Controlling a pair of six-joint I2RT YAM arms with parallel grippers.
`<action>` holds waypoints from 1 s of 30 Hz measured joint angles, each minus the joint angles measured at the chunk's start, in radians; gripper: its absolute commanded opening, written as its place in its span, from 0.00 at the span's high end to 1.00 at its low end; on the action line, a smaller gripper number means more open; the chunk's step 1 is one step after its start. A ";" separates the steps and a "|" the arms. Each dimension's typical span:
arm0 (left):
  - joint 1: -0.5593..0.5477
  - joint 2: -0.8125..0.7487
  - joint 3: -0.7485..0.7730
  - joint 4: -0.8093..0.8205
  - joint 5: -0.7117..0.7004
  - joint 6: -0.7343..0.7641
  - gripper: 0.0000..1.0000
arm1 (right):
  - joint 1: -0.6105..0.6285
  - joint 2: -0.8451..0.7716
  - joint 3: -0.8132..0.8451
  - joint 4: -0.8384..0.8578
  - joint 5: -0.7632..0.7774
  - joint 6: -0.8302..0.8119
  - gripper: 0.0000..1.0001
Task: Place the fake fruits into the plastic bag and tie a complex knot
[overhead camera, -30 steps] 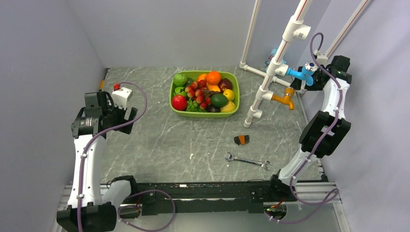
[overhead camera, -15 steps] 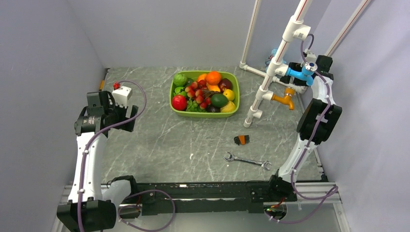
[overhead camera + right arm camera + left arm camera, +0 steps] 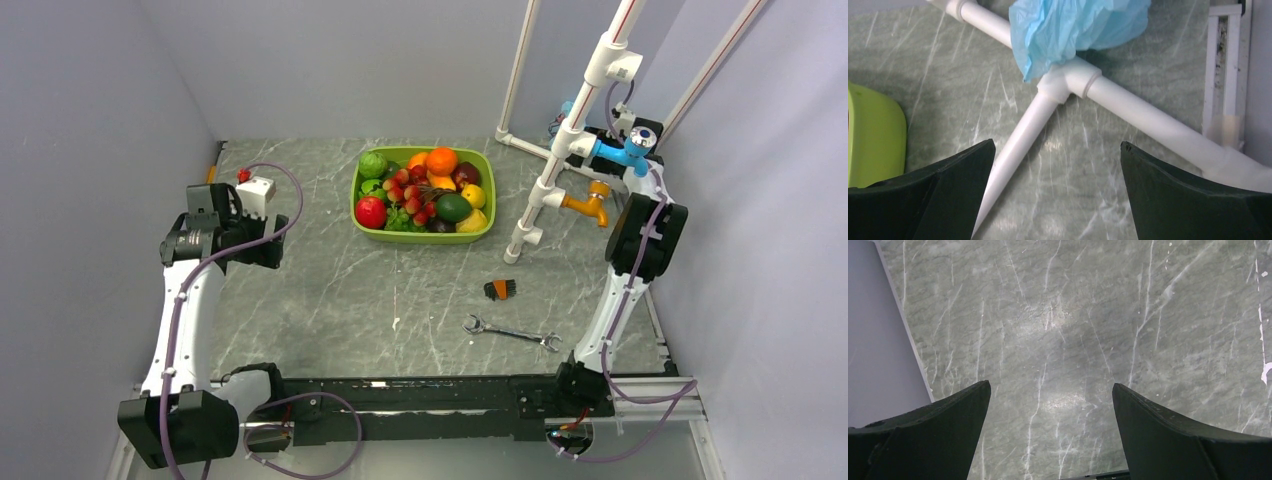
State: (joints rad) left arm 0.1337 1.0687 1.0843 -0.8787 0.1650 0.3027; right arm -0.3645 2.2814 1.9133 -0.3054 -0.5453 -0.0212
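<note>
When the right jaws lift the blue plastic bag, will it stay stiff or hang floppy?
Probably floppy: the blue plastic bag sits crumpled in folds at the white pipe. It looks thin, so it is likely light and easy to snag.

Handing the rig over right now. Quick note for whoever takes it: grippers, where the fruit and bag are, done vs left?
Left gripper: open, empty, over bare table on the left side.
Right gripper: open, empty, above the white pipe frame at the far right.
Plastic bag: crumpled against the pipe joint, just ahead of the right gripper, not held.
Fake fruits: piled in the green tray.
Done: nothing yet.
Left: pick up and open the bag, load the fruits, tie the knot.
</note>
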 measured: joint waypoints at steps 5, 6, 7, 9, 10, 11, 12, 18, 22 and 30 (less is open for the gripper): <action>0.000 0.003 -0.018 0.008 0.000 -0.018 0.01 | 0.011 0.037 0.002 0.110 0.012 0.066 0.00; 0.000 0.007 -0.022 0.007 0.000 -0.021 0.01 | 0.012 0.049 0.010 0.132 0.014 0.079 0.00; 0.000 0.011 -0.025 0.008 0.000 -0.026 0.01 | 0.013 0.063 0.024 0.147 0.017 0.093 0.00; 0.000 0.023 -0.026 0.008 0.000 -0.033 0.01 | 0.017 0.097 0.062 0.177 0.022 0.116 0.00; 0.000 0.028 -0.026 0.010 -0.001 -0.035 0.01 | 0.019 0.113 0.080 0.190 0.025 0.124 0.00; 0.000 0.034 -0.026 0.012 -0.002 -0.037 0.01 | 0.021 0.132 0.103 0.203 0.031 0.133 0.00; 0.000 0.041 -0.026 0.017 -0.004 -0.039 0.01 | 0.023 0.150 0.123 0.211 0.037 0.141 0.00; 0.000 0.069 -0.026 0.034 -0.004 -0.040 0.01 | 0.035 0.253 0.247 0.267 0.056 0.180 0.00; 0.000 0.096 -0.026 0.041 -0.005 -0.043 0.01 | 0.051 0.293 0.281 0.299 0.080 0.189 0.00; 0.000 0.127 -0.021 0.044 -0.010 -0.055 0.01 | 0.058 0.320 0.283 0.339 0.103 0.208 0.60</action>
State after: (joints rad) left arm 0.1337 1.1957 1.0630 -0.8349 0.1547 0.2481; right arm -0.3065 2.6015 2.1960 0.0334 -0.4419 0.1867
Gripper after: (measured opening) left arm 0.989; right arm 0.667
